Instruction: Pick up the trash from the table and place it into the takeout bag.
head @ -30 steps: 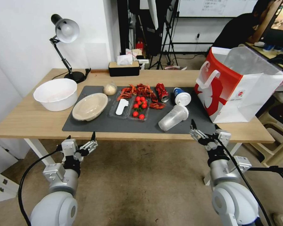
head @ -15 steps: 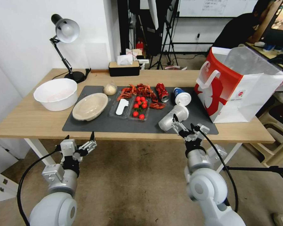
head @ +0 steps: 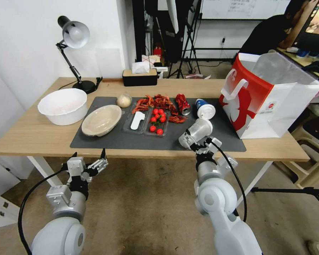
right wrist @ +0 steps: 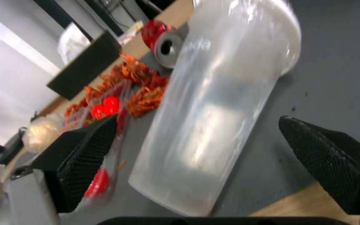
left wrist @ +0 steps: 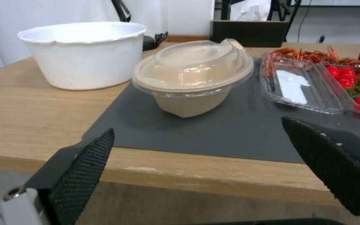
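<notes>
Head view: right gripper [head: 196, 140] is sitting at centre frame, at the base of the clear cup [head: 195, 132], which is lying on its side on the grey mat [head: 113, 141] of the desk [head: 21, 134]. Left gripper [head: 89, 160] is hanging lower left, below the desk edge, fingers apart, holding nothing. Bag [head: 269, 95] is standing at right, mouth open. Red can [head: 182, 103] and blue cup [head: 203, 107] are lying just above the clear cup; beige bowl [head: 101, 120] is left of centre, small lump bag [head: 124, 100] above it.

Right wrist view is showing what the head view is not: the fingers [right wrist: 84, 156] are spread wide, one each side of the clear cup [right wrist: 213, 109], not touching it. Left wrist view is showing a clear lid over the bowl [left wrist: 192, 81], white tub [left wrist: 80, 53] in the upper left beside it, and the fingers [left wrist: 84, 168] spread wide.

Versus a second ago: the right gripper has been moving from the right, off the desk edge, down and left to the cup. Left gripper is staying put; nothing on the desk has shifted.
</notes>
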You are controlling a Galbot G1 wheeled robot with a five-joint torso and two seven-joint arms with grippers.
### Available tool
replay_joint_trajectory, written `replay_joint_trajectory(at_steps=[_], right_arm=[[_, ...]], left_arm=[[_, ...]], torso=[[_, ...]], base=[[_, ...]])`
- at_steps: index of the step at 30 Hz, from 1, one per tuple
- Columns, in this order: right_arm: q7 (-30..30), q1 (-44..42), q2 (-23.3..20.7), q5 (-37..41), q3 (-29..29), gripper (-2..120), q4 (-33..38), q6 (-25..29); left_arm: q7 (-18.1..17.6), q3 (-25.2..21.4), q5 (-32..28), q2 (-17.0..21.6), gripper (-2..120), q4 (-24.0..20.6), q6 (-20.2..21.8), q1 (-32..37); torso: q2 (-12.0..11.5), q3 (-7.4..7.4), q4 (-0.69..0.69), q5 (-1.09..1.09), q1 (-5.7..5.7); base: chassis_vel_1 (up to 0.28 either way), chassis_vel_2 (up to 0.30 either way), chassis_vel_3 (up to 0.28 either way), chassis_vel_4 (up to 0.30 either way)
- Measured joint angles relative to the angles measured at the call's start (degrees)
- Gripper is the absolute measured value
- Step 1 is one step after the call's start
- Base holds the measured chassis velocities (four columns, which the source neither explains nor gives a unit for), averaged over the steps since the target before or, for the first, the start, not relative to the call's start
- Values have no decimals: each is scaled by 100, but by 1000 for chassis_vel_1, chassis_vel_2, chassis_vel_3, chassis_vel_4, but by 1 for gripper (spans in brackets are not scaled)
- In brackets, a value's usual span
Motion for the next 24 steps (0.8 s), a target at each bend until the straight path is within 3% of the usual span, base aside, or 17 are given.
replay_joint_trajectory(at_steps=[9,20,24], right_arm=[[264,317,57,100,-25,95,-324,-230],[377,520,68,158,-12,80,-476,-321],[406,505,45,158,25,63,-475,-340]], left_arm=[[-2,-3,1,21,100,110,-134,-11],[-10,-2,13,26,100,227,-221,-37],[-11,18,18,25,100,267,-234,-63]], torso=[[0,0,0,0,0],[0,-1,1,0,1],[0,-1,0,0,0]], base=[[0,0,0,0],[0,0,0,0],[0,0,0,0]])
